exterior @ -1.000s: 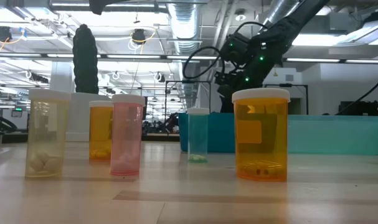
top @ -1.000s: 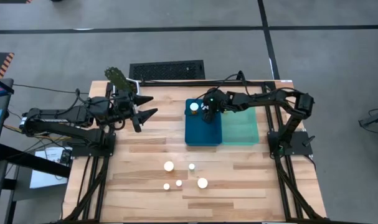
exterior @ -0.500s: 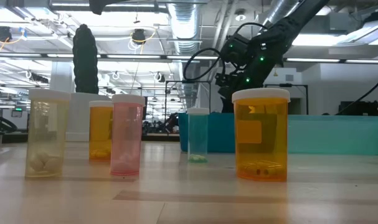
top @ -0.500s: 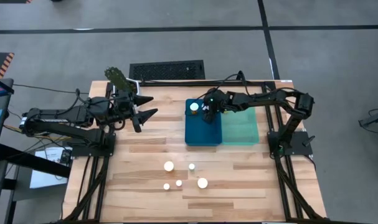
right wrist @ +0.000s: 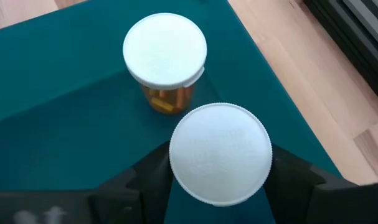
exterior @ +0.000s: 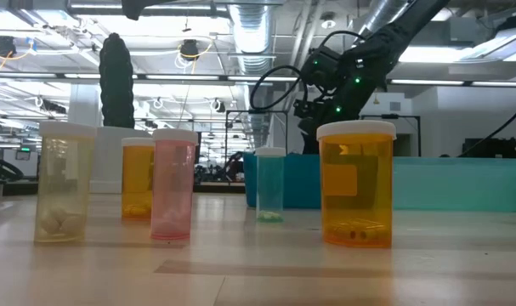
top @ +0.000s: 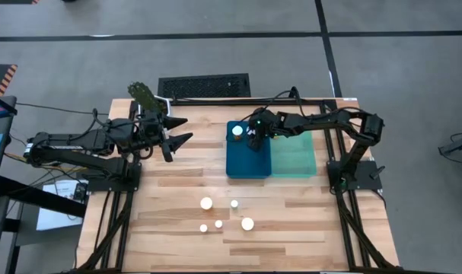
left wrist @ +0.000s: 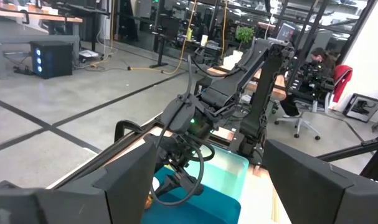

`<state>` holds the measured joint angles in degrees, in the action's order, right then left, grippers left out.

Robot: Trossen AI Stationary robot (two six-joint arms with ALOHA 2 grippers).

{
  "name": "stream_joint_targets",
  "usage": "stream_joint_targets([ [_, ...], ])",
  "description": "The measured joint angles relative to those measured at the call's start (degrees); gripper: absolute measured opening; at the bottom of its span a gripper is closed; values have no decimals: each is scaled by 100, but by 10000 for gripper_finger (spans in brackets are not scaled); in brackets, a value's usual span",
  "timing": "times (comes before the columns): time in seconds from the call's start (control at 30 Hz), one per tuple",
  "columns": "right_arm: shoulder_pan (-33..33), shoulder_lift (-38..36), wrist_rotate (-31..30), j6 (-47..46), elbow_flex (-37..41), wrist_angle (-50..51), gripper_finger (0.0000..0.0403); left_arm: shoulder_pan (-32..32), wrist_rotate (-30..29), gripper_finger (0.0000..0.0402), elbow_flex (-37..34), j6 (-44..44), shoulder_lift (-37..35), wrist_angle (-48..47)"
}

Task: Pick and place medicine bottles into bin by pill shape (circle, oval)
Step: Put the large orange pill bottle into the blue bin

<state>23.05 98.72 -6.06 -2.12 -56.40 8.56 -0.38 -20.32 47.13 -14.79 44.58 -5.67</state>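
Over the dark teal plastic bin [top: 248, 158], a white-capped bottle [right wrist: 220, 154] is grasped by the right gripper [right wrist: 213, 171]; only the right wrist view shows this, beside another white-capped amber bottle [right wrist: 165, 57] inside. The left gripper [top: 177, 130] hangs released near the wooden table's [top: 177, 243] far-left edge.

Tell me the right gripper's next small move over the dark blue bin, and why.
Probably open the right gripper a little wider and lift straight up. The bottle between its fingers already sits low inside the dark blue bin, beside another capped bottle standing there, so it looks placed. Five bottles still wait on the table. The left gripper waits open, off to the side.
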Motion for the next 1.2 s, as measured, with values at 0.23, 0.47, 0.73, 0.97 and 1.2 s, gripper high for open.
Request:
stream_joint_targets([
  [0.23,0,0,4,68,0,0,249,0,0,291,0,-51,1,0],
  [0.47,0,0,-1,67,-4,0,285,0,0,291,0,-57,1,0],
  [0.73,-23,-719,-18,243,-473,969,286,0,1,291,0,-63,2,-2],
  [0.97,-444,-2014,-27,-292,-924,2043,286,-1,2,291,0,-65,0,-2],
  [1.2,-2003,-2780,-249,-1936,-922,2711,286,0,188,291,0,-55,2,-6],
])
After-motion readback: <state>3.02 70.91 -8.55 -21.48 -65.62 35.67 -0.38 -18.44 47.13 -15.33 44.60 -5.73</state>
